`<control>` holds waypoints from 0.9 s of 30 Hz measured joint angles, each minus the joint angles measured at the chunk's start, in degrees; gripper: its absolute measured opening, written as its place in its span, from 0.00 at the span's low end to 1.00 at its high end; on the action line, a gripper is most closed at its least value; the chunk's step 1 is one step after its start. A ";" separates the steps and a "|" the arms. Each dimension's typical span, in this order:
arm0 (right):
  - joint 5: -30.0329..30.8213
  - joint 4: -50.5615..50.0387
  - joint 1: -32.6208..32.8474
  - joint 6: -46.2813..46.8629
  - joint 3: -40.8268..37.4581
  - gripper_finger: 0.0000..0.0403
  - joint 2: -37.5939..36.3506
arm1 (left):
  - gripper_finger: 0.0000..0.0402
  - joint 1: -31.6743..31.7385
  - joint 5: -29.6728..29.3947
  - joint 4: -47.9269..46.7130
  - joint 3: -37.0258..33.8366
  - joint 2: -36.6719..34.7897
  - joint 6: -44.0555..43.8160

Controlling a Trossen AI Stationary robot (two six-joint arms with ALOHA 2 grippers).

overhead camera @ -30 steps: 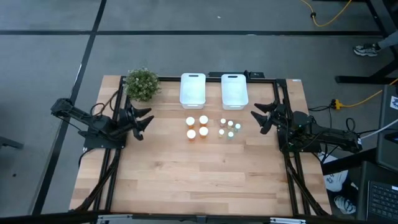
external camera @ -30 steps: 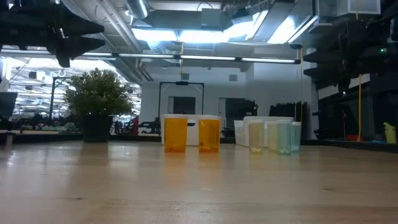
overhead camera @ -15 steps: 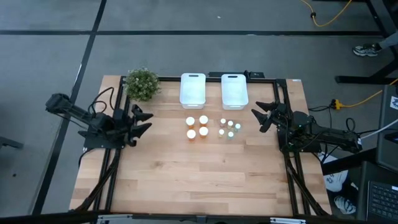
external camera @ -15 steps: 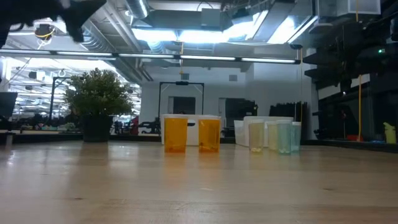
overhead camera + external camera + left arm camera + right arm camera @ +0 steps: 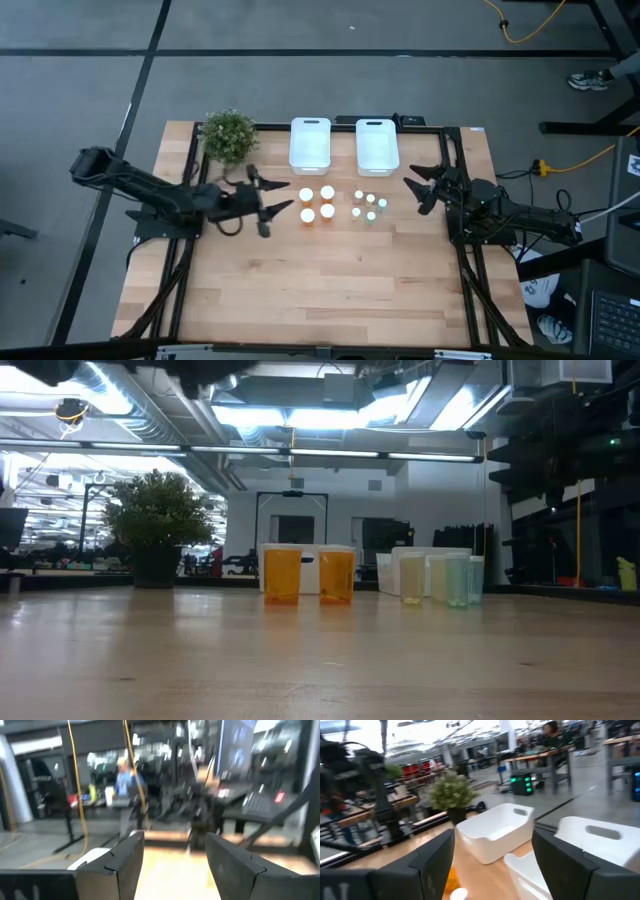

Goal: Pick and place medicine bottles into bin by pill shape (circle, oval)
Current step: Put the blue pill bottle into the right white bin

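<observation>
Pale wooden desk point(image 5: 300, 280) carries four small orange bottles with white round caps point(image 5: 317, 203) in a square cluster at its middle, just below two white plastic bins point(image 5: 310, 143); a group of smaller pale bottles point(image 5: 368, 205) stands just beside them. The left gripper point(image 5: 272, 199) hovers near the orange bottles, fingers apart and empty. The right gripper point(image 5: 420, 190) waits beyond the pale bottles, fingers spread wide, holding nothing.

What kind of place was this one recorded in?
Likely a large robotics lab or workshop: two robot arms at a wooden table, exposed ceiling ducts and strip lights, and workbenches in the background.
</observation>
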 joint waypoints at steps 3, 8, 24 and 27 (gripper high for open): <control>-5.04 -0.23 0.00 2.60 0.00 0.67 0.00 | 0.51 1.22 -0.05 -6.55 2.62 2.27 -0.86; -12.03 3.72 0.00 7.60 0.00 0.67 0.00 | 0.51 2.97 -0.02 -16.93 5.95 3.99 -8.18; -15.53 -29.32 0.02 10.44 26.74 0.67 21.69 | 0.51 9.64 0.01 -22.82 8.51 4.89 -12.47; -15.20 -37.38 0.02 11.53 31.51 0.67 30.03 | 0.51 10.82 -0.01 -22.82 8.51 4.89 -12.47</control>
